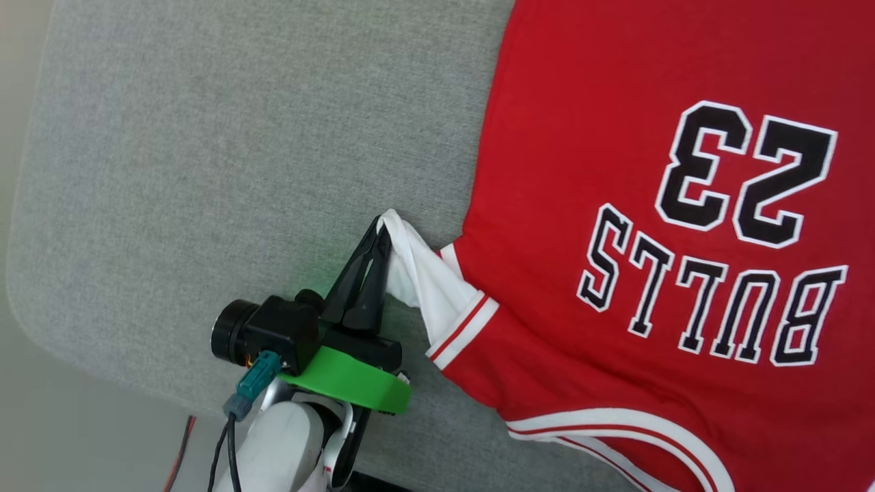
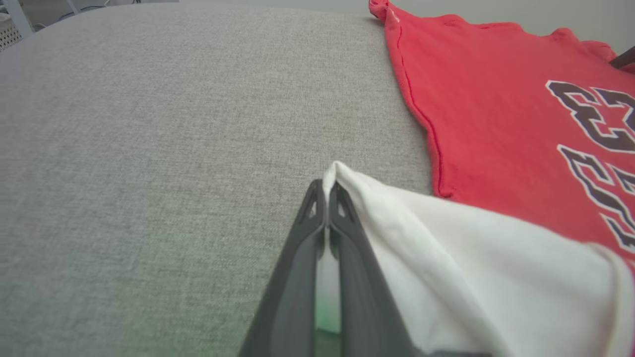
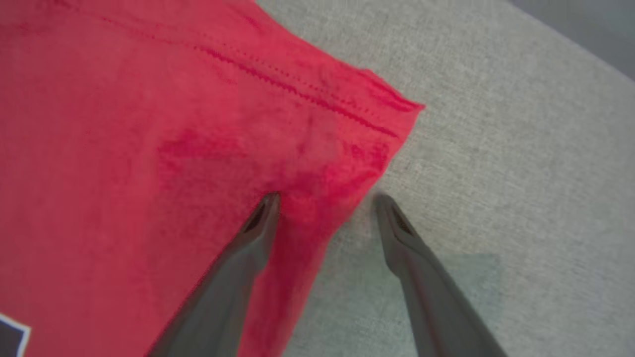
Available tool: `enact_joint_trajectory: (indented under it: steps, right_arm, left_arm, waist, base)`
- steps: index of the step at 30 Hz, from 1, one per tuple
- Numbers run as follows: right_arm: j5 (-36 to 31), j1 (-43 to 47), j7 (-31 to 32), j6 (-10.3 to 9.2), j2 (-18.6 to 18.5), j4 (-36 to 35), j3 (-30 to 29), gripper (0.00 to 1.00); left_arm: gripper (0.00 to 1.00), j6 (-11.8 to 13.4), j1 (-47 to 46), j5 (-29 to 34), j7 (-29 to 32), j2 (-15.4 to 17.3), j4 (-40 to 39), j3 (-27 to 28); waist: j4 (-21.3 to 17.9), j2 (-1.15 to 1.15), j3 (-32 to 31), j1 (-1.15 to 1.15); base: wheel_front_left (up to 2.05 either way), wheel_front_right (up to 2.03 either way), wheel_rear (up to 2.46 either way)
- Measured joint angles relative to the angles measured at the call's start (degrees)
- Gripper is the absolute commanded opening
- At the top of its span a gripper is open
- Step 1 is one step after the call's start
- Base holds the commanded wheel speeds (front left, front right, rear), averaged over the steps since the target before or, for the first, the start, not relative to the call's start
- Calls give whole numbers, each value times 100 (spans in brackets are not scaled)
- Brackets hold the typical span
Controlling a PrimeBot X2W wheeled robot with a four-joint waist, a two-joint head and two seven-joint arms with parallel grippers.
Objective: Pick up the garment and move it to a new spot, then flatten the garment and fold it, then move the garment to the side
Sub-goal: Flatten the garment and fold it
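Observation:
The red garment (image 1: 615, 171) lies print side up on the grey table, its black "BULLS 23" lettering upside down in the head view. My left gripper (image 1: 379, 229) is shut on the edge of its white sleeve (image 1: 427, 283), which is pulled out to the left of the body. In the left wrist view the two fingers meet at the sleeve's edge (image 2: 347, 181), with the garment's red body (image 2: 496, 114) to the right. My right gripper (image 3: 325, 201) is open, straddling the garment's side edge near a hem corner (image 3: 392, 106), one fingertip over red cloth, the other over the table.
The grey fabric-covered table (image 1: 239, 157) stretches out to the left of the garment, with a rounded corner and edge at the far left (image 1: 27, 294). A red and a black cable (image 1: 184, 444) hang beside my left arm.

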Motion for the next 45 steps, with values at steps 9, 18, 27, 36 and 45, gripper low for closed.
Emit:
enact_joint_trajectory:
  steps: [9,18,27,36,45]
  right_arm:
    - [130,118,-92,-5,-326,-22,48,0]
    - [181,248,-775,-5,-180,59,87,0]
    - [501,885,-1950,-5,-452,-252,309,0]
    - [1004,2847,-2966,-1,-912,-948,-67,0]
    - [1040,5245,-3417,-1,-738,-1346,-1111,0]
  left_arm:
    - [0,-219,1,174,0,-203,41,278]
    - [0,-343,46,314,0,-300,183,534]
    - [0,-420,397,437,0,-316,356,816]
    - [0,-430,892,476,0,-269,495,1157]
    - [0,-387,1210,486,0,-202,560,1362]
  waist:
    - [259,0,233,-1]
    - [145,0,-51,-1]
    - [-45,0,-698,-1]
    - [-388,0,-1448,-2]
    - [-853,0,-1998,-2]
  base:
    - [0,0,0]
    - [0,0,0]
    - [0,0,0]
    - [0,0,0]
    - [0,0,0]
